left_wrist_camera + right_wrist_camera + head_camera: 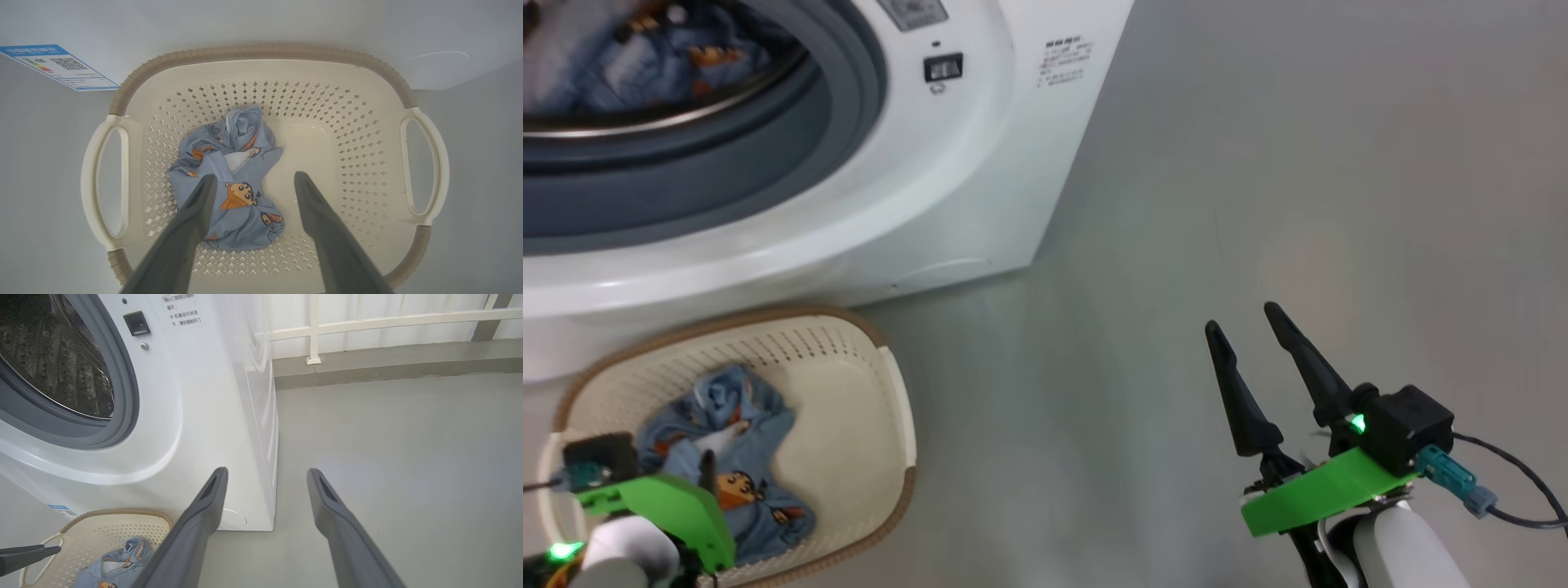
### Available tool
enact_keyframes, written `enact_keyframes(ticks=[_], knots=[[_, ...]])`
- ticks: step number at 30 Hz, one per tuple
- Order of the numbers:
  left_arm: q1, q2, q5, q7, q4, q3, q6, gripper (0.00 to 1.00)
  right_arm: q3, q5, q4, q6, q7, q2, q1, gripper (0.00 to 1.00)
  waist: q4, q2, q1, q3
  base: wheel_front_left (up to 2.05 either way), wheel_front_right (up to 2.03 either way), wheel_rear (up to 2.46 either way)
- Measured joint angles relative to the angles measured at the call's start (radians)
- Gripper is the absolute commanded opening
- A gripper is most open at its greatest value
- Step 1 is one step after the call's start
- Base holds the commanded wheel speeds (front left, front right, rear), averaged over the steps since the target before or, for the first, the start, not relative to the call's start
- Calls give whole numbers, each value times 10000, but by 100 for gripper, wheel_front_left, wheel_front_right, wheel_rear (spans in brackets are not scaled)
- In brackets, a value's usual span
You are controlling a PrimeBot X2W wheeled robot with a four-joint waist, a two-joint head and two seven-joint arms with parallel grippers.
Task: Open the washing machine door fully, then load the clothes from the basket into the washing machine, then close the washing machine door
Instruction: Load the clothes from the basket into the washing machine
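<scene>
Left claw (254, 177) wide above the clothes (239, 196) in the basket (261, 52): soft, light, limp, likely best pinched at the bunched fold between its fingers (192, 222); right claw (265, 475) also wide

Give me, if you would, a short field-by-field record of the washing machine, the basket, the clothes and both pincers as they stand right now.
washing machine: drum opening uncovered
clothes in drum: blue printed fabric, blurred
basket: on the floor, in front of the machine
garment in basket: one blue bundle with orange prints and a white patch
left pincer: open, above the basket, aimed at the garment; contact unclear
right pincer: open, empty, over bare floor beside the machine
</scene>
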Motion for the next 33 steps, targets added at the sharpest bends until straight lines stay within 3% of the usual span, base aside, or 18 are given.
enact_keyframes(ticks=[18,33], knots=[[-2313,706,144,238,2784,-370,-184,100,104,19,-153,0,0,58,-754,100,-556,0,0,1962,0,0,0],[-3494,1266,600,-458,3791,-842,192,100,6,117,-336,0,0,90,-964,100,-840,0,0,3186,0,0,0]])
